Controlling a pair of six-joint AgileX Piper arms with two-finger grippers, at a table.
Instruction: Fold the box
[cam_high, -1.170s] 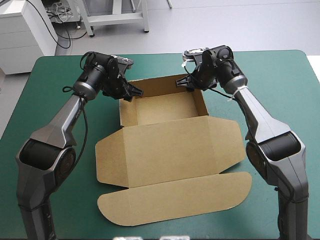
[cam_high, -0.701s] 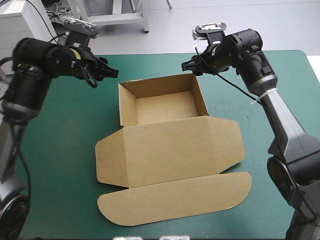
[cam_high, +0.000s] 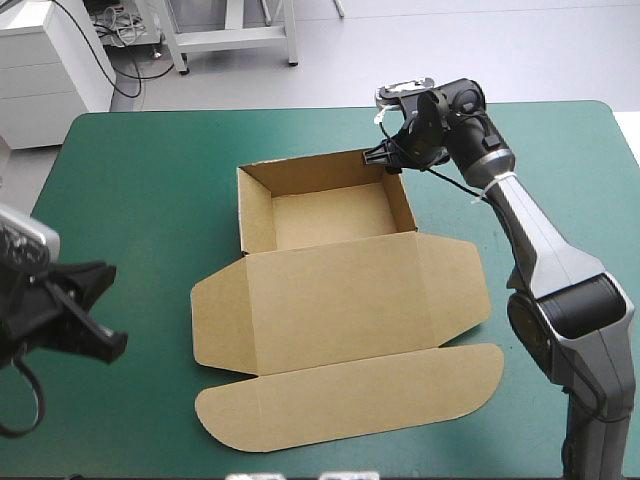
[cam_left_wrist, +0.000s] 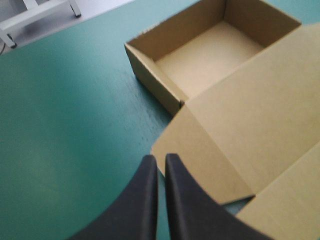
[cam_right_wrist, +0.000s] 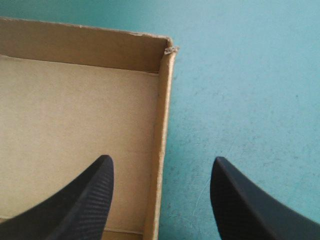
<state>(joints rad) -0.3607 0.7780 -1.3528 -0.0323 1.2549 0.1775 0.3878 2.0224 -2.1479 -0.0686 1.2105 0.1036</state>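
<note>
The brown box (cam_high: 340, 300) sits mid-desk (cam_high: 140, 180) on the teal-green cover as an open tray, with its lid lying flat toward the near edge. The right pincer (cam_right_wrist: 160, 162) is released, one black finger inside and one outside the wall at the tray's far right corner. The left pincer (cam_left_wrist: 160, 159) is clenched on nothing and hangs over the desk's left side, aimed at the lid's left flap.

From my station I see the table (cam_high: 150, 180) with its teal-green cover drawn smooth to every edge. The brown box (cam_high: 345, 310) lies on it, about midway between the left and right edges. Its open tray (cam_high: 325, 215), walls raised, sits toward the far edge. The lid (cam_high: 335, 290) lies flat on the cover, reaching toward the near edge.
</note>
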